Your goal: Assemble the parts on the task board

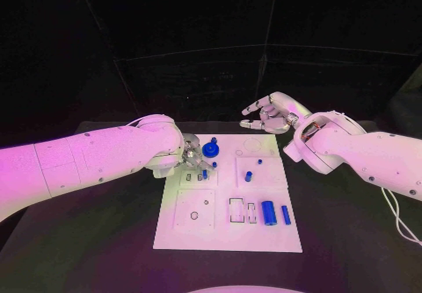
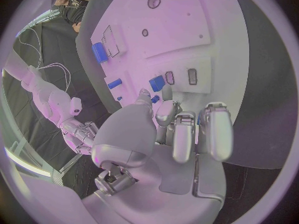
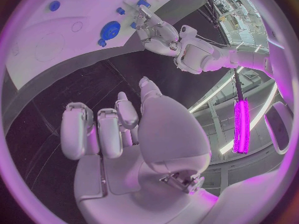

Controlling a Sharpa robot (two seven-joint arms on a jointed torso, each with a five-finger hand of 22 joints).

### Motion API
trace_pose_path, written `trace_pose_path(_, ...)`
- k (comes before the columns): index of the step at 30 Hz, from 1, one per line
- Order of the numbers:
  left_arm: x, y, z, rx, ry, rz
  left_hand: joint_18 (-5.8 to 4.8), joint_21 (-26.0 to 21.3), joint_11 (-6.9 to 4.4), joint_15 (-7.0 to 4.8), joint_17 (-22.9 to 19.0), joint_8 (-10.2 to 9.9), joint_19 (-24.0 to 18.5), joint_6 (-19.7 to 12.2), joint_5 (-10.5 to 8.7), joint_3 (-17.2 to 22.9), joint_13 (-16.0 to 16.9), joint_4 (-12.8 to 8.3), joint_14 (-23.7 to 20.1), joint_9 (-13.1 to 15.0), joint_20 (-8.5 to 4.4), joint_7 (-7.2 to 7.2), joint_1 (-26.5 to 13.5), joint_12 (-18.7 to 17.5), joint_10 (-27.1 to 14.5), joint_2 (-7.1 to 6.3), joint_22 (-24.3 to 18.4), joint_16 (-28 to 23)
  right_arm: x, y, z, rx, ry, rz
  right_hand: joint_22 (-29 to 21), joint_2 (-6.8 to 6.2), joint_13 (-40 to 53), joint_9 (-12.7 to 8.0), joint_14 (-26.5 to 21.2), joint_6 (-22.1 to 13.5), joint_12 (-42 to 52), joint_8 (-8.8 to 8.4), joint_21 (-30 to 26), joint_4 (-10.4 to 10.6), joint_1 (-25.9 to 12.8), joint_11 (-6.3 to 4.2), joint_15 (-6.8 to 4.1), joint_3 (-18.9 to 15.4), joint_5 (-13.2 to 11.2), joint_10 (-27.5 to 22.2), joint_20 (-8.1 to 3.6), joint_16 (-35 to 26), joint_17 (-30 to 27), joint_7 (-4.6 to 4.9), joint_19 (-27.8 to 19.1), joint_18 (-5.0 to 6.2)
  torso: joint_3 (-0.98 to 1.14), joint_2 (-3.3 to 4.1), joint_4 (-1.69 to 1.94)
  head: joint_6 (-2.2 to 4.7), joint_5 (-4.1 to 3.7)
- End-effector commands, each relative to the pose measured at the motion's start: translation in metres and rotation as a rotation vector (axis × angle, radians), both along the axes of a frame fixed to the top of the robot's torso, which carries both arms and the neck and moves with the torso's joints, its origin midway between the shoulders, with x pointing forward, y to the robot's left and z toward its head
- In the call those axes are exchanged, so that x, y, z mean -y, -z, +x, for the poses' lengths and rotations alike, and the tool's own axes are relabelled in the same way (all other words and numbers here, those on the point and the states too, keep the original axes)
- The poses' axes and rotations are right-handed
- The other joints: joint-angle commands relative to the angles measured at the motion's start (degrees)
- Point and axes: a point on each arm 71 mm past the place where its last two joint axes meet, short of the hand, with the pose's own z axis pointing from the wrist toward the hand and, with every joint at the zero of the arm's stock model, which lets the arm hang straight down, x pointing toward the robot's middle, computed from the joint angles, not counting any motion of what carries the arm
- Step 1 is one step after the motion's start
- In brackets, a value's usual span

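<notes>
The white task board lies in the middle of the table. My left hand hovers over its far left part, and thumb and finger are empty above a small blue block beside two narrow slots. The left wrist view has that block just past the fingertips. A blue gear stands close behind the hand; the right wrist view catches this gear too. Small blue pegs stand mid-board. My right hand hangs over the board's far edge, fingers apart, holding nothing.
A thick blue cylinder and a thinner blue rod lie at the board's right side, next to a rectangular recess. A round hole shows in the near left panel. Black table surrounds the board.
</notes>
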Motion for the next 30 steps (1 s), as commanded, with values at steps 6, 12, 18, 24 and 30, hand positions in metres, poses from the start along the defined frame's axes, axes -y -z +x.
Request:
trace_pose_path(6, 0.0031, -0.0004, 0.0009, -0.005, 0.016, 0.015, -0.95, 0.37, -0.01, -0.42, 15.08, 0.58, 1.52, -0.82, 0.12, 0.27, 0.14, -1.29, 5.85, 0.63, -0.38, -0.09, 1.42, 0.21, 0.46, 0.42, 0.41, 0.17, -0.0015, -0.0012, 0.0011, 0.006, -0.005, -0.009, -0.16, 0.16, -0.07, 0.08, 3.39, 0.40, -0.25, 0.25, -0.38, -0.02, 0.51, -0.19, -0.09, -0.32, 0.43, -0.31, -0.10, -0.39, 3.18, 0.12, -0.29, 0.07, -0.02, 0.01, 0.01, -0.14, 0.01)
trace_pose_path(12, 0.0034, 0.0001, 0.0020, -0.010, 0.019, 0.020, -0.95, 0.39, -0.01, -0.42, 15.08, 0.74, 1.49, -1.01, 0.12, 0.59, 0.24, -1.91, 5.85, 0.92, -0.38, -0.09, 2.11, 0.25, 0.50, 0.61, 0.46, 0.17, -0.0021, -0.0010, 0.0013, 0.005, -0.006, -0.009, -0.16, 0.16, -0.07, 0.08, 3.39, 0.40, -0.25, 0.25, -0.38, -0.02, 0.51, -0.19, -0.09, -0.32, 0.43, -0.31, -0.10, -0.39, 3.18, 0.12, -0.29, 0.07, -0.01, -0.01, 0.03, -0.29, -0.07)
trace_pose_path(18, 0.0049, 0.0010, 0.0030, -0.017, 0.026, 0.024, -0.95, 0.40, -0.01, -0.42, 15.08, 0.83, 1.47, -1.04, 0.12, 0.68, 0.36, -2.19, 5.85, 1.06, -0.38, -0.10, 2.37, 0.32, 0.57, 0.60, 0.48, 0.17, -0.0030, -0.0009, 0.0015, 0.004, -0.009, -0.010, -0.19, 0.24, -0.13, 0.06, 3.39, 0.37, -0.32, 0.25, -0.40, -0.04, 0.59, -0.19, -0.10, -0.33, 0.50, -0.34, -0.11, -0.41, 3.16, 0.12, -0.31, 0.08, 0.01, -0.02, 0.02, -0.40, 0.01)
trace_pose_path(24, 0.0056, 0.0016, 0.0030, -0.021, 0.031, 0.026, -0.94, 0.37, -0.02, -0.43, 15.08, 0.90, 1.44, -1.06, 0.11, 0.74, 0.42, -2.48, 5.85, 1.17, -0.38, -0.11, 2.62, 0.36, 0.62, 0.54, 0.45, 0.17, -0.0035, -0.0007, 0.0017, 0.003, -0.012, -0.011, -0.19, 0.24, -0.13, 0.06, 3.39, 0.37, -0.32, 0.25, -0.40, -0.04, 0.59, -0.19, -0.10, -0.33, 0.50, -0.34, -0.11, -0.41, 3.16, 0.12, -0.31, 0.08, 0.00, -0.02, 0.03, -0.48, 0.03)
trace_pose_path(30, 0.0043, 0.0020, 0.0028, -0.027, 0.035, 0.028, -0.94, 0.38, -0.03, -0.43, 15.08, 0.93, 1.44, -1.08, 0.12, 0.77, 0.38, -2.60, 5.85, 1.22, -0.39, -0.11, 2.72, 0.32, 0.59, 0.52, 0.46, 0.17, -0.0033, -0.0006, 0.0020, 0.003, -0.014, -0.012, -0.33, 0.27, -0.17, 0.06, 3.38, 0.36, -0.37, 0.25, -0.46, -0.05, 0.62, -0.19, -0.11, -0.35, 0.53, -0.36, -0.12, -0.45, 3.10, 0.12, -0.38, 0.11, -0.02, -0.01, 0.04, -0.61, 0.35)
